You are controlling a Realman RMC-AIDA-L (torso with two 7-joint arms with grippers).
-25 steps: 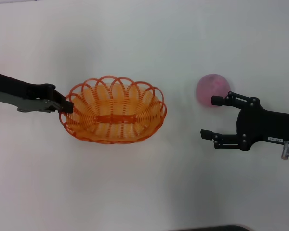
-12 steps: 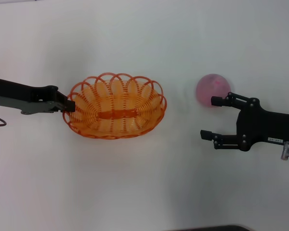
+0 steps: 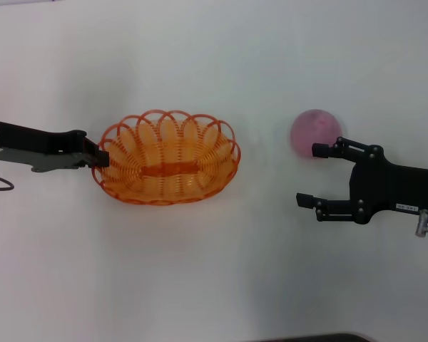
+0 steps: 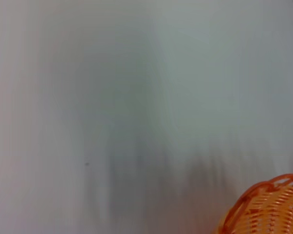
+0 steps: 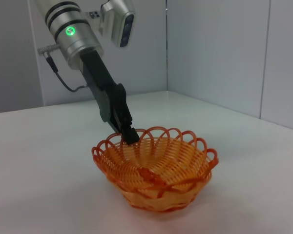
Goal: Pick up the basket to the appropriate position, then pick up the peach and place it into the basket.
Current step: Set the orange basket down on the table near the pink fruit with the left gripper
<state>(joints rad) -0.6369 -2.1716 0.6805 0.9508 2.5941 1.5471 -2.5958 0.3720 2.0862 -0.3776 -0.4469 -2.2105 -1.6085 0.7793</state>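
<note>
Left hand positioning basket, right hand staged by peach.

Left hand (image 3: 98, 158) is clamped on the scalloped rim of the basket (image 3: 167, 158), at the end farthest from the peach (image 3: 315, 132). The rim grip gives it a handle on the looped wire and leaves the bowl free for the drop. In the right wrist view the basket (image 5: 156, 173) looks tilted and partly raised off the surface (image 3: 214, 285) at the gripped side; contact underneath is hard to call. Peach sits on the surface, well apart from the basket. Right hand (image 3: 308, 174) is spread wide and holds nothing; its upper fingertip (image 3: 318, 149) is at the peach's edge, touching or just beside, can't tell. Judgement: pre-grasp pose, waiting for basket placement.
</note>
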